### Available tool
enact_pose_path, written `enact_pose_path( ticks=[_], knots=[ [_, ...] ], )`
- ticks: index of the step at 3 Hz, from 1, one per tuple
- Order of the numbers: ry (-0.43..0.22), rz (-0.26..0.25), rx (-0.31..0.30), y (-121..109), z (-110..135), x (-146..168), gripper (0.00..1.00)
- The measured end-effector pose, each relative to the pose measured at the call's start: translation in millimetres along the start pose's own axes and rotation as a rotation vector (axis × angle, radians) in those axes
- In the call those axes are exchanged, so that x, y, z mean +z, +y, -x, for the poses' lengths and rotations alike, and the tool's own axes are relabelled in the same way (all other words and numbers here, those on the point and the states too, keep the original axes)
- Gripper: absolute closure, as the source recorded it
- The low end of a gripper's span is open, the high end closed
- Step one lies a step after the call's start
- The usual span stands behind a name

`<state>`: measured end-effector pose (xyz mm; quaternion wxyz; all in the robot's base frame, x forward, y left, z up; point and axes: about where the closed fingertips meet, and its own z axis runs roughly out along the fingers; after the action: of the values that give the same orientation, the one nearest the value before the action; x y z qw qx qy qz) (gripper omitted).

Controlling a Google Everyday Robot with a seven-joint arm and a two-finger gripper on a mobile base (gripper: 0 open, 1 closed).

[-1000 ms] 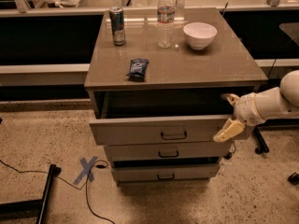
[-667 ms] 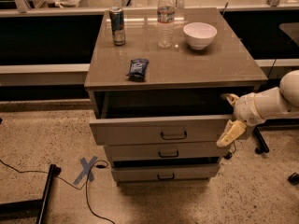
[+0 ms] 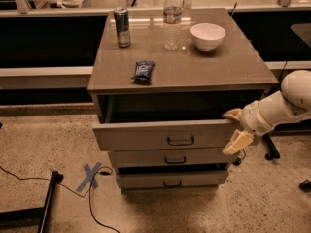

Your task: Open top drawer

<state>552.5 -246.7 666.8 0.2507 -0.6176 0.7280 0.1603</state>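
Observation:
The top drawer (image 3: 146,136) is the widest of three grey-beige drawers, with a small dark loop handle (image 3: 181,141) at its centre. Its front stands out from the cabinet and a dark gap shows above it. My gripper (image 3: 235,128) is at the right end of the drawer front, on a white arm (image 3: 286,103) coming in from the right. Its two pale fingers are spread apart. One fingertip (image 3: 232,114) is by the front's upper right corner and the other (image 3: 237,142) is by its lower right corner.
On the cabinet top (image 3: 233,62) stand a can (image 3: 122,27), a water bottle (image 3: 172,19) and a white bowl (image 3: 207,36), with a dark snack packet (image 3: 143,71) nearer the front. Two narrower drawers (image 3: 170,159) sit below. A blue tape X (image 3: 90,176) and cables lie on the floor at left.
The lower finger has dropped slightly down. The drawer and the things on top have not visibly moved.

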Motion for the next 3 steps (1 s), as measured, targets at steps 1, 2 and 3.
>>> enact_pose_path(
  ticks=[1,2,3],
  knots=[
    [0.025,0.045,0.001,15.1,-5.5,0.1,0.31],
    [0.021,0.064,-0.016,28.2,-3.0,-10.4,0.31],
    [-0.006,0.079,-0.051,40.8,6.8,-30.2,0.30]
  ],
)
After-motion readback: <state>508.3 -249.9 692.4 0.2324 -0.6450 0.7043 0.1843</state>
